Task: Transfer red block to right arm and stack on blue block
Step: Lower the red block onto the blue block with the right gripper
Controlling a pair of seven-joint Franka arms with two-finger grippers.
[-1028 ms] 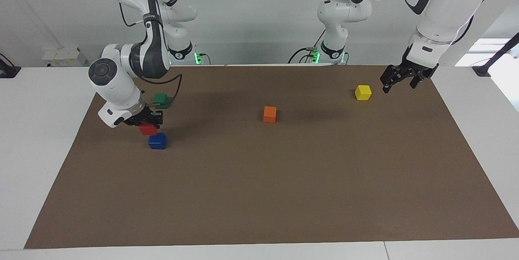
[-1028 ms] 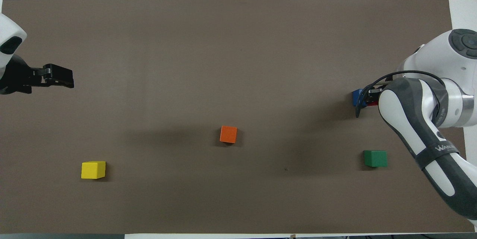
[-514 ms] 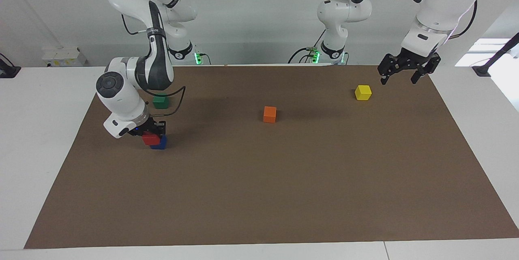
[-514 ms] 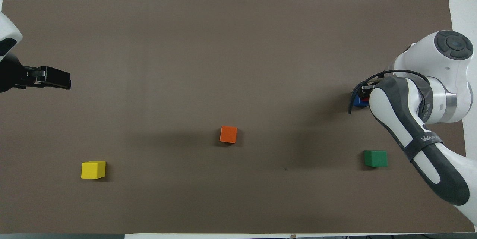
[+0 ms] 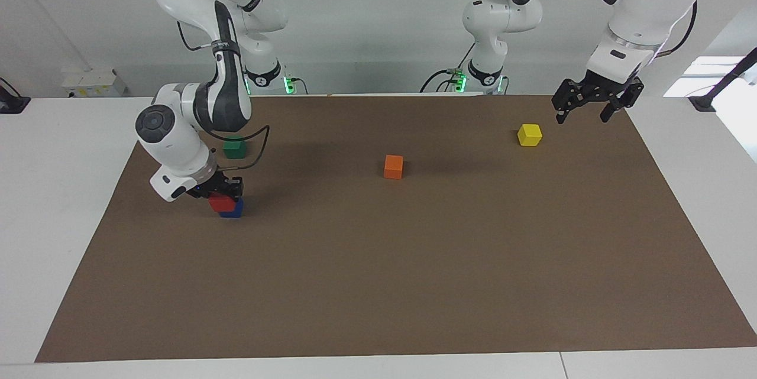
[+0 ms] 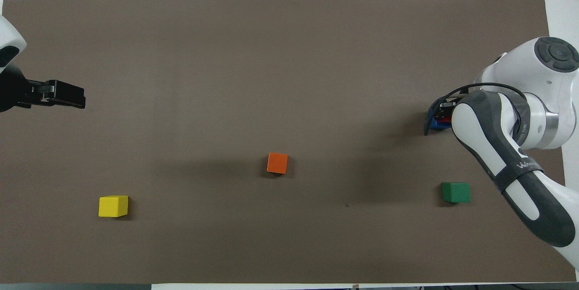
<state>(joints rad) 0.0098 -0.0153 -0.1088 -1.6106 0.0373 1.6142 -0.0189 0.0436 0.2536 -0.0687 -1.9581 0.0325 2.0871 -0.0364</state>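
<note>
The red block sits on top of the blue block at the right arm's end of the brown mat. My right gripper is down over the stack and opening to let go of the red block. In the overhead view the right arm hides most of the stack; only a sliver of the blue block and of the red block shows. My left gripper is open and empty, up in the air over the mat near the yellow block. It also shows in the overhead view.
An orange block lies mid-mat. A green block lies nearer to the robots than the stack, beside the right arm. The brown mat covers most of the white table.
My right gripper came down with the red block and set it on the blue block. My left gripper rose a little near the yellow block and now holds still.
</note>
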